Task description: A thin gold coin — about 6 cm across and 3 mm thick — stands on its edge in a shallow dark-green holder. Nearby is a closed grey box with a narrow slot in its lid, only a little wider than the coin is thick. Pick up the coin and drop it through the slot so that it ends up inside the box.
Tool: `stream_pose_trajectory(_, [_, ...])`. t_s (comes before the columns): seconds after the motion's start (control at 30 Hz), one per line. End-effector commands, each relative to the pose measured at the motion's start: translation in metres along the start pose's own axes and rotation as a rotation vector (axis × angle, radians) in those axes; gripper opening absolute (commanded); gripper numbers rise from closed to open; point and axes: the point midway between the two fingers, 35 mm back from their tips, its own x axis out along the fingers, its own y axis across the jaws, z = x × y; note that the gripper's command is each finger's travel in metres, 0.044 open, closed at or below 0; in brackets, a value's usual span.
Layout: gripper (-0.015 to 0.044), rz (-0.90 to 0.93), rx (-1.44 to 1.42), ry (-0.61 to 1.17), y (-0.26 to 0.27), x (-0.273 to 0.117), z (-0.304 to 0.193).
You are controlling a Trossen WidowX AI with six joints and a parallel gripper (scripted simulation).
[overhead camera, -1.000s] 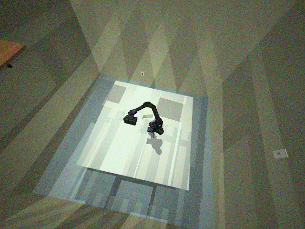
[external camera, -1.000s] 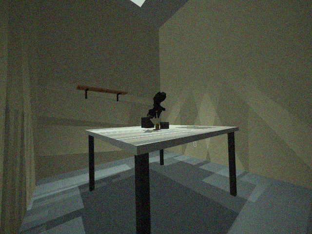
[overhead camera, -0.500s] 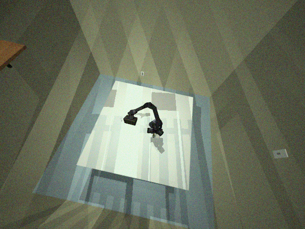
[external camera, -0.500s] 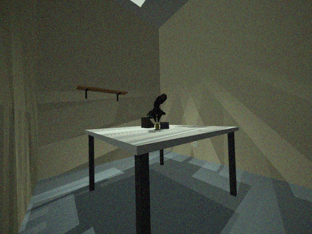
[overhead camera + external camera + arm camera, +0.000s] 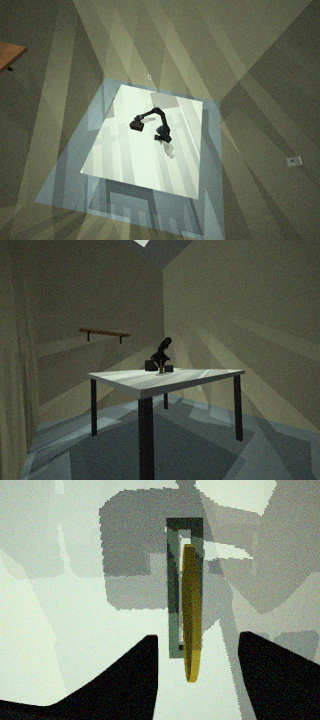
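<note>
The gold coin (image 5: 192, 595) (image 5: 161, 369) stands on edge in the green holder (image 5: 173, 635), seen nearly edge-on in the wrist view. Its near end reaches past the holder's near end in that view. My gripper (image 5: 199, 644) (image 5: 161, 364) is partly open and points down above the coin. Its two black fingers are apart, one to each side of the coin's near end, with visible gaps on both sides. The grey box (image 5: 169, 368) (image 5: 160, 129) stands close beside the coin, partly hidden by the arm in the top view. Its slot cannot be made out.
The white table (image 5: 139, 165) (image 5: 180, 378) carries everything. The arm's dark base (image 5: 136, 126) (image 5: 150, 365) stands near the box, and the arm arches over between them. A wooden shelf (image 5: 104, 332) hangs on the wall, away from the table.
</note>
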Motion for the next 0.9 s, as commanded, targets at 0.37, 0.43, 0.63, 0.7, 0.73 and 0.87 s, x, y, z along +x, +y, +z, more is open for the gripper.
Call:
stream_pose_trajectory(0.37, [0.0161, 0.002, 0.003, -0.007, 0.001, 0.026, 0.002])
stream_pose_trajectory(0.43, [0.0161, 0.002, 0.003, -0.007, 0.001, 0.03, 0.002])
stream_pose_trajectory(0.63, [0.0161, 0.002, 0.003, -0.008, 0.002, 0.039, 0.003])
stream_pose_trajectory(0.7, [0.0161, 0.002, 0.003, -0.009, 0.002, 0.043, 0.003])
stream_pose_trajectory(0.73, [0.0161, 0.002, 0.003, -0.009, 0.002, 0.044, 0.004])
stream_pose_trajectory(0.87, [0.0108, 0.002, 0.003, -0.009, 0.002, 0.045, 0.004])
